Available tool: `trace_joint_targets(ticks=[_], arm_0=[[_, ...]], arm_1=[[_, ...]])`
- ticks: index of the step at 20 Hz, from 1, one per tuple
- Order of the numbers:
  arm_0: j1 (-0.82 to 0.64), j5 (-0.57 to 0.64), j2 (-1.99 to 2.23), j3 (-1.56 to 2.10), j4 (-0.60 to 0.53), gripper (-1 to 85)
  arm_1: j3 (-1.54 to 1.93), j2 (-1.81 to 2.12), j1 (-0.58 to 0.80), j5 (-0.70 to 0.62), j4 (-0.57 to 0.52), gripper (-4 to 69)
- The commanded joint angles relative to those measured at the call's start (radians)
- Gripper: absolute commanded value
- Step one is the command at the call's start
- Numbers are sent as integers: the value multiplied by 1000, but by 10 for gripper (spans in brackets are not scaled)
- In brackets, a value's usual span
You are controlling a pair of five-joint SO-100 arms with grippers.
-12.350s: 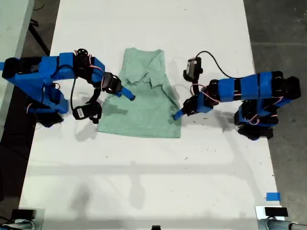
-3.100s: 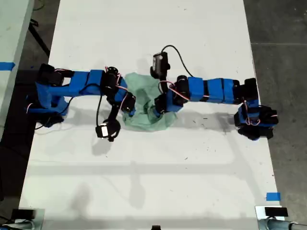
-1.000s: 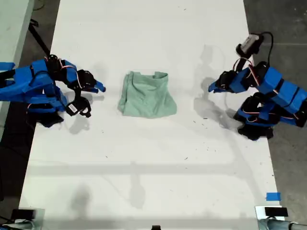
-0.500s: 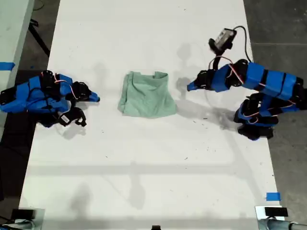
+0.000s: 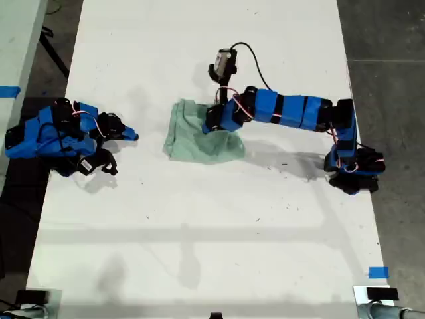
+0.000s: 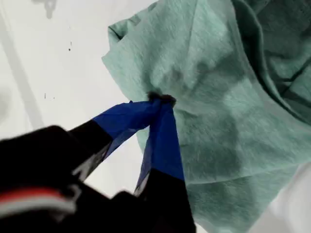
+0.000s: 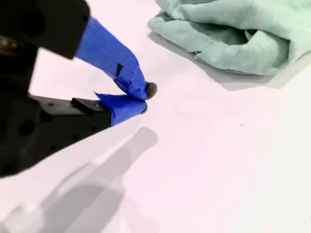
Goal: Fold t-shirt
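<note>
White and long, the surface (image 5: 199,219) is carrying the t-shirt (image 5: 192,143) a little above its middle in the exterior view, bunched into a small folded bundle. Half a second ago both arms were hanging back clear of the cloth; now the arm from the exterior view's right is stretching out over the bundle, its hand, my first gripper (image 5: 211,126), sitting on the fabric's upper part. Judging by that, another fold or a tidying tug is starting, and the shirt is already mostly folded. My second gripper (image 5: 131,136) is resting at the exterior view's left, well apart from the shirt.

Moving to the first wrist view, my first gripper (image 6: 160,99) is pressing its blue tips together onto the mint cloth (image 6: 218,126), apparently pinching a bit of it.

Turning to the second wrist view, my second gripper (image 7: 143,99) is hovering over bare white surface with its tips nearly touching and nothing between them, the shirt (image 7: 233,34) lying beyond.
</note>
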Motion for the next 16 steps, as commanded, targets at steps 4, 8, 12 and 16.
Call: trace_joint_targets(ticks=[4,8,12,16], arm_0=[[6,-12,5,-3,9,35],[23,-11,5,-5,9,59],[77,-11,6,-6,23,45],[106,-6,6,-6,25,45]], arm_1=[[-101,-29,94,-83,-14,-12],[-150,-172,293,-187,-141,-12],[-275,-215,417,-250,-179,-12],[-230,-106,405,-239,-110,-12]])
